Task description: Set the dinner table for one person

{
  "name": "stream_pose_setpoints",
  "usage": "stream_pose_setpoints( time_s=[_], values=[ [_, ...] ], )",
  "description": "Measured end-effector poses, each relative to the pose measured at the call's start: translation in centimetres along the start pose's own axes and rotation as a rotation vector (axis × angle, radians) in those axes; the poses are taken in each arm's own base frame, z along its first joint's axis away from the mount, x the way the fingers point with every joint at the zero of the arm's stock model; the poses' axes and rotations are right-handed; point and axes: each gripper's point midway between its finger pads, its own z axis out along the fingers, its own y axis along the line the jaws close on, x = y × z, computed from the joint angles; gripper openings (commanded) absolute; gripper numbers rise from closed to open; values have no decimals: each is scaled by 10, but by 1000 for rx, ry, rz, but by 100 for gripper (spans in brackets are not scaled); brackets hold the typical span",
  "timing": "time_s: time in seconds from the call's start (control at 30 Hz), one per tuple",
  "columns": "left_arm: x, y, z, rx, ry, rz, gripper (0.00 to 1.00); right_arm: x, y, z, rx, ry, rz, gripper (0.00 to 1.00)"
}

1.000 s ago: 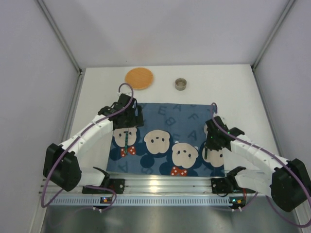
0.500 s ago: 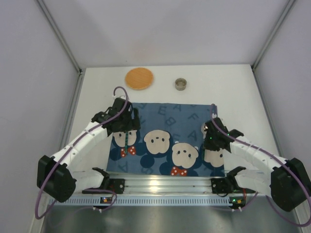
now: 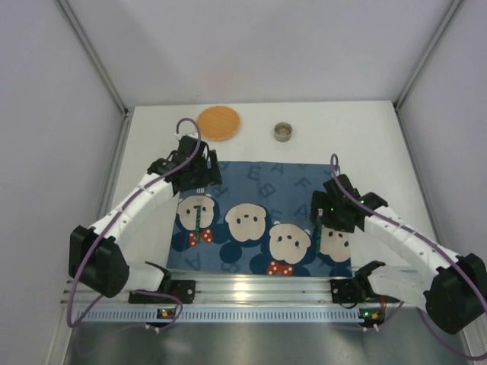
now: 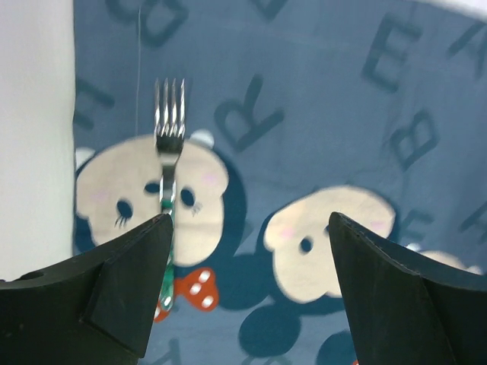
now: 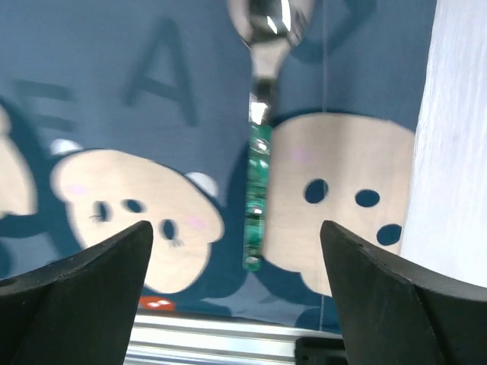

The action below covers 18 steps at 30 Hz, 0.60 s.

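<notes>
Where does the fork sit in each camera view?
Top external: fork on the left side of the placemat.
Left wrist: fork upper left, tines pointing up.
Right wrist: not in it; a spoon lies there.
Shared landmark: the blue bear placemat.

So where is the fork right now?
In the top view, the fork lies on the left side of the bear placemat, across a bear face, beneath the open left gripper.

The surface (image 3: 365, 144) is a large, flat, plain white rectangle, lying level. An aluminium rail (image 3: 251, 293) runs along its near edge.
</notes>
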Motion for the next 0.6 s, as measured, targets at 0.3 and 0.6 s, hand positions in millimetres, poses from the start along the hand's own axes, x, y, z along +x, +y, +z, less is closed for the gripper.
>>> stream_pose_setpoints(
  time_s=[0.3, 0.6],
  values=[
    [-101, 4, 72, 30, -80, -232, 87, -88, 60, -87, -203, -238, -111, 100],
    [-120, 0, 177, 58, -51, -387, 83, -87, 65, -62, -185, -125, -248, 100]
  ],
)
